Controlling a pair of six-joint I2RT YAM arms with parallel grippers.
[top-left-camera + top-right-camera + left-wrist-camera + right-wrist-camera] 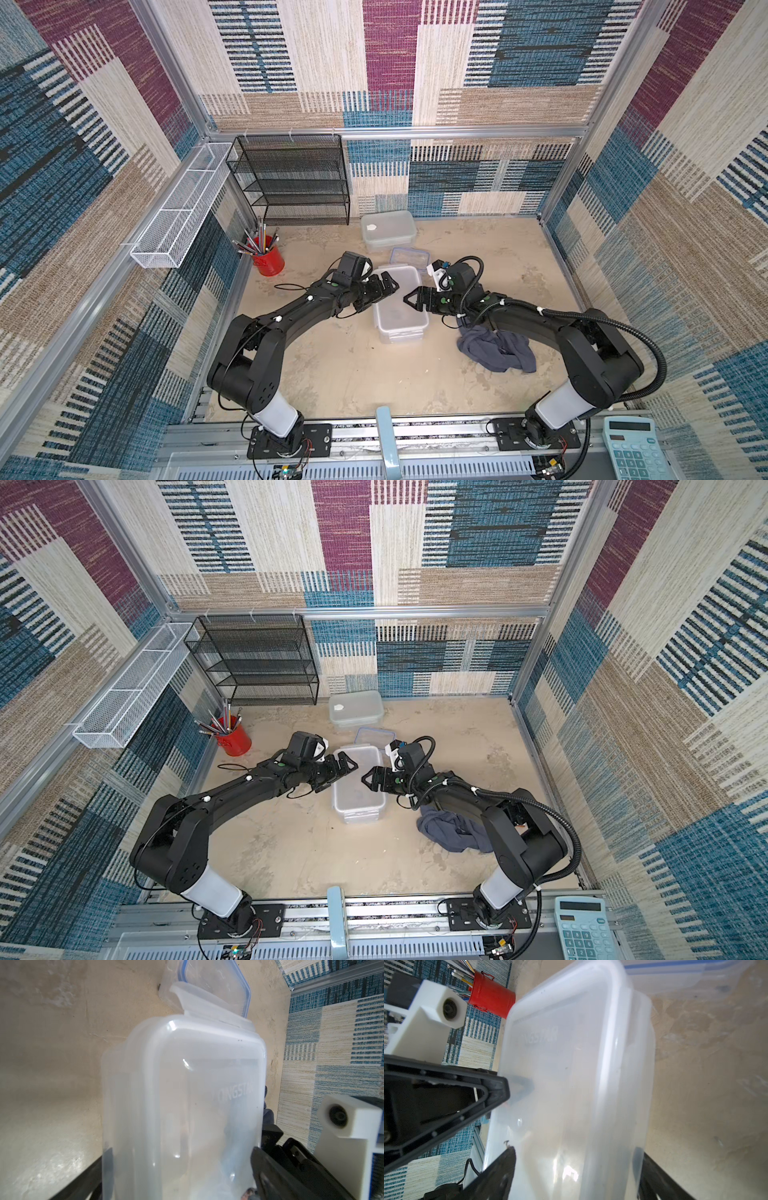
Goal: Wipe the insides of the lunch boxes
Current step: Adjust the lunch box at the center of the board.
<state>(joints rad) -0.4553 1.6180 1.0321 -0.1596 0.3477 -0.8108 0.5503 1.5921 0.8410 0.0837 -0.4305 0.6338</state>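
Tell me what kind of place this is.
Probably a robot test booth: aluminium frame lined with carpet panels, left arm and right arm bolted to a rail, staged red pencil cup.

Small lunch box [409,257]: near end hidden behind the large lunch box [399,320]. Cloth [494,349]: partly covered by the right arm [523,311]. Calculator [631,449]: cut off by the lower edge in both top views.

We see the left arm [291,312] and the right arm [524,311] bent at the elbow and reaching inward, so the left end effector [379,294] and the right end effector [412,296] face each other, tips near but apart. Both stand with jaws spread wide.
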